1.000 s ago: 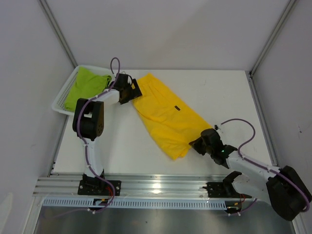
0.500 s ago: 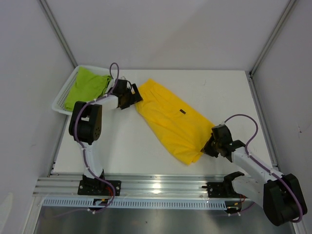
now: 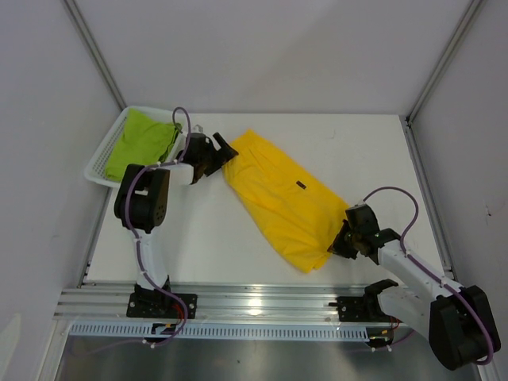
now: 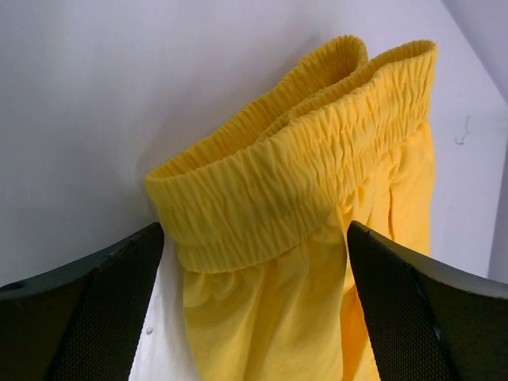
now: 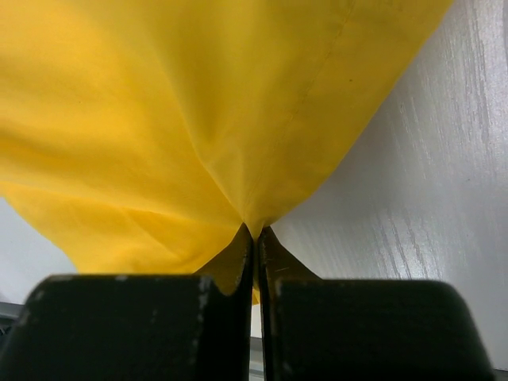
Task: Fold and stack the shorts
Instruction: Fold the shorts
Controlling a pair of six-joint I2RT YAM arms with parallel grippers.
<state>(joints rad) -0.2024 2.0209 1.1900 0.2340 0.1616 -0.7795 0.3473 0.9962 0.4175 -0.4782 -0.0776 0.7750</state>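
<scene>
At the far left corner of the worktop (image 3: 365, 151) sits a white plastic mesh basket (image 3: 97, 168), and the lime green shorts (image 3: 141, 143) lie loosely bundled inside it, not yet folded. Just right of the basket, the left arm (image 3: 143, 198) reaches toward the yellow shorts (image 3: 278, 198). Its jaws stand wide open and hold nothing, with the gathered waistband (image 4: 302, 182) just ahead of them and between the two dark textured fingers (image 4: 87, 317).

The yellow shorts lie on a diagonal across the middle of the worktop, waistband toward the far left, leg end toward the near right edge, a small dark label (image 3: 300, 185) facing up. The waistband is a thick, ruched elastic doubled on itself. The body is thin, smooth cloth with soft creases.

At the leg end the right arm (image 3: 397, 262) has its jaws shut on a pinch of yellow cloth, and folds fan out from that grip.

The step in hand looks like straightening the yellow shorts before the first fold. The next move probably calls for the left jaws to close squarely on the waistband, so both ends can be pulled flat.
</scene>
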